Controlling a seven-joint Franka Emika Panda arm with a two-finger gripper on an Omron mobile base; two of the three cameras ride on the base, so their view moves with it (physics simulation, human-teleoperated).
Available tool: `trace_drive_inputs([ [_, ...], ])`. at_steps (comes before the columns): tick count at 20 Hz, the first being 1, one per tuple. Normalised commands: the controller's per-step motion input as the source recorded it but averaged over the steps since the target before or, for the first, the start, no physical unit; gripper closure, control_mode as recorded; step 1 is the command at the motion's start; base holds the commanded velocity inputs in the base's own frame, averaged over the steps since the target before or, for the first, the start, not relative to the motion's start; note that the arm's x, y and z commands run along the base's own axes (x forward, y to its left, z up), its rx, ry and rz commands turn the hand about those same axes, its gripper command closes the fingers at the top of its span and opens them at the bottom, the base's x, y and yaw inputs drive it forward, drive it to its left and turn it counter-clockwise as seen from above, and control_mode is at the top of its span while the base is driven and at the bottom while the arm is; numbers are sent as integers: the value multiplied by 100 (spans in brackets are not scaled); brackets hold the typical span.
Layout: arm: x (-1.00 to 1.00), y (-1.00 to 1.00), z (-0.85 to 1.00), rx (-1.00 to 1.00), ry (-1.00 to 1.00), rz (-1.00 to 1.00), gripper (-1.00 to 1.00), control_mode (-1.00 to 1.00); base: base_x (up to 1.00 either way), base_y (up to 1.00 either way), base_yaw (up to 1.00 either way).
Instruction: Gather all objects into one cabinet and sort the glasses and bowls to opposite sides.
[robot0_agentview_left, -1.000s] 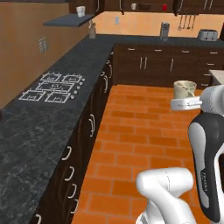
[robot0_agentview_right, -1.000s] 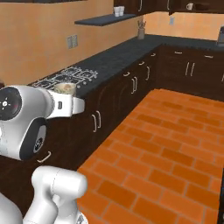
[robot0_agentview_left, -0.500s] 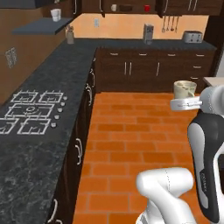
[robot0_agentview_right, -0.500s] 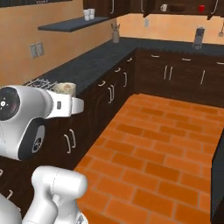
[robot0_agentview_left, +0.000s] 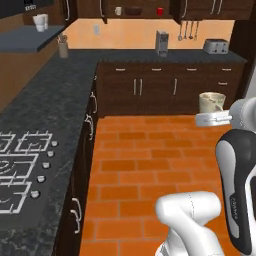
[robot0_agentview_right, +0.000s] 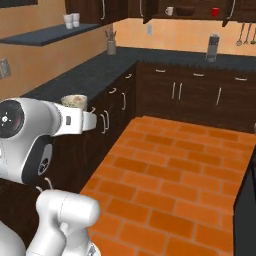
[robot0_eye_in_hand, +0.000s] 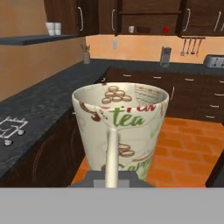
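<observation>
— Where's the mug (robot0_eye_in_hand: 119, 131)?
— Centre of the hand view, upright, at the gripper (robot0_agentview_left: 212, 119), over the floor (robot0_agentview_left: 150, 165).
— And the cabinet (robot0_agentview_right: 192, 10)?
— Top of the right base view: another mug (robot0_agentview_right: 169, 10) left, bowl (robot0_agentview_right: 185, 10) middle, cup (robot0_agentview_right: 215, 12) right, above the back counter (robot0_agentview_right: 200, 57).
</observation>
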Motion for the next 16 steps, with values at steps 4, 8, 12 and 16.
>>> trace_drive_inputs([
  [4, 0, 0, 0, 0, 0, 0, 100, 100, 100, 8, -20],
  [8, 0, 0, 0, 0, 0, 0, 100, 100, 100, 0, -17],
  [12, 0, 0, 0, 0, 0, 0, 100, 100, 100, 1, -16],
  [16, 0, 0, 0, 0, 0, 0, 100, 100, 100, 14, -16],
])
